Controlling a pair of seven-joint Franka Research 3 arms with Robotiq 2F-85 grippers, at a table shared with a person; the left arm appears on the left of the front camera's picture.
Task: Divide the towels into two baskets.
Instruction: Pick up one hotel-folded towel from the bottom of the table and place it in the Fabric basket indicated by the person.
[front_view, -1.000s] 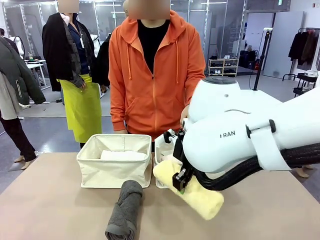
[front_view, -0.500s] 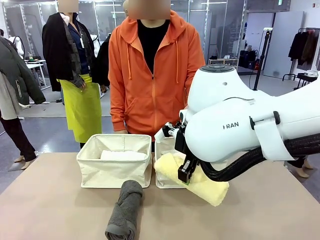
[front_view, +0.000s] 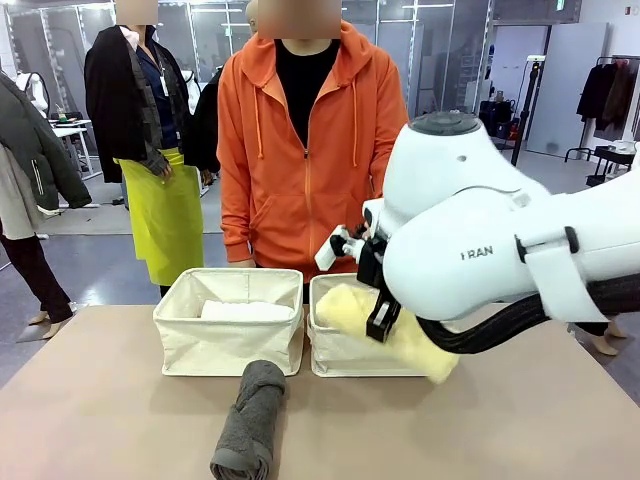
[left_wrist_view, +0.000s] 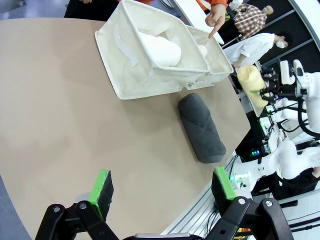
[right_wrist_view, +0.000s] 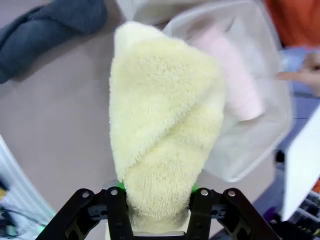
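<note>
Right gripper (right_wrist_view: 157, 200) pinches pale yellow towel (right_wrist_view: 160, 125). Roll slants above front rim of right basket (front_view: 345, 355), held high, likely to clear soft wall. Pink towel (right_wrist_view: 235, 85) lies inside (yellow would make pair). White towel (front_view: 245, 311) in left basket (front_view: 225, 345). Dark grey towel (front_view: 250, 415) on tan table (front_view: 100, 400). Left gripper (left_wrist_view: 160, 187) spread, empty. Person in orange hoodie (front_view: 305, 150) at far side. Glass partitions, clothes racks behind.

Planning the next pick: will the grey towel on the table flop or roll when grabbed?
Likely soft: the yellow towel squashes in the right gripper, and the grey towel looks alike. Its rolled shape may roll if pushed sideways.
</note>
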